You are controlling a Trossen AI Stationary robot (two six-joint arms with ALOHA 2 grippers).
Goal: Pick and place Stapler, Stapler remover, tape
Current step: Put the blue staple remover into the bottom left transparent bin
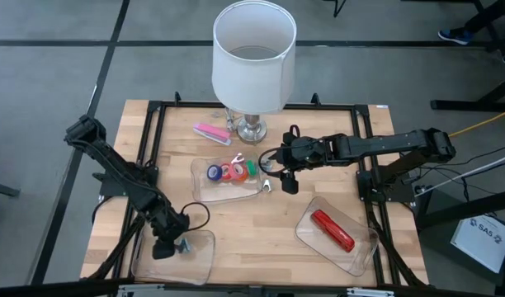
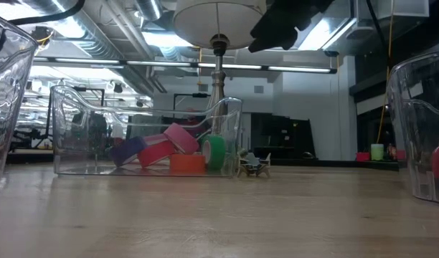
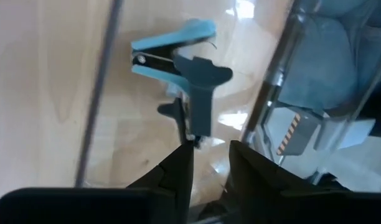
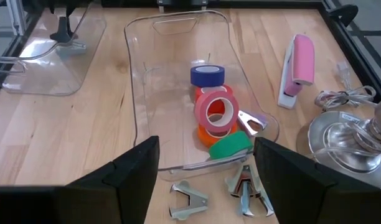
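Right now I see the blue staple remover lying inside the clear tray at the near left corner of the tabletop. My left pincer hangs just above it with its fingers slightly parted and nothing between them. The tape rolls sit together in the middle tray: blue, red, pink, orange and green, with one more staple remover among them. Two further staple removers lie on the wood just beside that tray, on its right side. My right pincer hovers above them, wide open and empty. A red stapler lies in the near right tray. A pink stapler rests on the bare wood at the far side, next to the lamp.
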